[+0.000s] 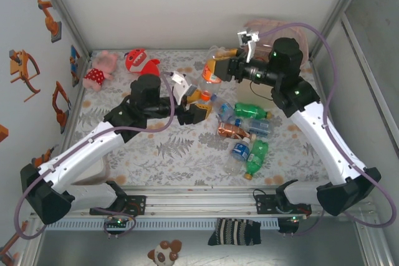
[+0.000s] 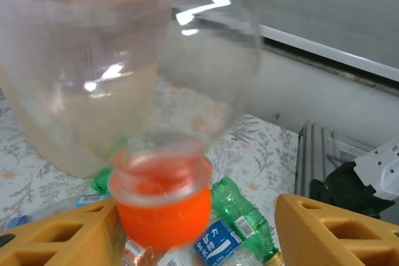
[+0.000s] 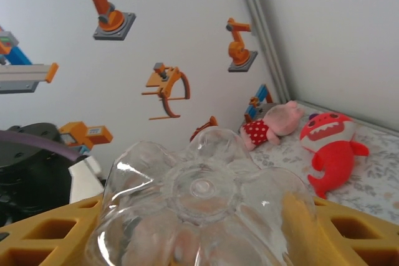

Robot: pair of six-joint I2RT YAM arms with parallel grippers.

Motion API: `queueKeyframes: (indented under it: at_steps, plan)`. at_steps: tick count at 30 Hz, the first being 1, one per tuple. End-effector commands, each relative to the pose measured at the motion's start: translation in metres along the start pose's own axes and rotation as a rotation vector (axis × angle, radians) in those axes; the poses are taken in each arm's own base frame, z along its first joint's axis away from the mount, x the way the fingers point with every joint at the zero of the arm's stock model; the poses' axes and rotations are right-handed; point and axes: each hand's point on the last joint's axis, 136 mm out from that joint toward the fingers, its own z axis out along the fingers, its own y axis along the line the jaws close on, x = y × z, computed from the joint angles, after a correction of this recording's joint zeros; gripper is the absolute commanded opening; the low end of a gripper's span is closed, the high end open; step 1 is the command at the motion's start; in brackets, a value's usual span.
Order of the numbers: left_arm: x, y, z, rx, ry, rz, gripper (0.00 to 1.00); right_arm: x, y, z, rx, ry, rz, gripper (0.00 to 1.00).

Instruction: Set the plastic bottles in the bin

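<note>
With the right gripper [image 1: 219, 66] pinching the bottle [image 1: 209, 78] and the left gripper [image 1: 192, 99] spread, we should lift clear before swinging to the bin [image 1: 257, 27].

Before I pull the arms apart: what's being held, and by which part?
The right gripper clamps the clear bottle at its base end. The left gripper stands open around the orange cap, not gripping it.
</note>
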Motion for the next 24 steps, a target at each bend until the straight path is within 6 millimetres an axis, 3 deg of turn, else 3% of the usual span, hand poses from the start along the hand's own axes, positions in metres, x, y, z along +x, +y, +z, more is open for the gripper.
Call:
queueKeyframes:
  at_steps: [1, 14, 19, 24]
  plan:
    - [-0.004, 0.000, -0.013, -0.031, -0.019, 0.039, 0.64, -0.031, -0.009, -0.013, 0.116, -0.063, -0.104, 0.58]
    - [0.004, 0.001, -0.027, -0.071, -0.018, 0.035, 0.64, -0.089, -0.117, -0.065, 0.601, -0.043, -0.287, 0.54]
    - [0.006, 0.001, -0.032, -0.090, -0.023, 0.039, 0.64, -0.092, -0.173, -0.085, 0.752, 0.006, -0.276, 0.52]
    - [0.009, 0.002, -0.035, -0.100, -0.020, 0.037, 0.65, -0.080, -0.226, -0.102, 0.890, 0.093, -0.230, 0.51]
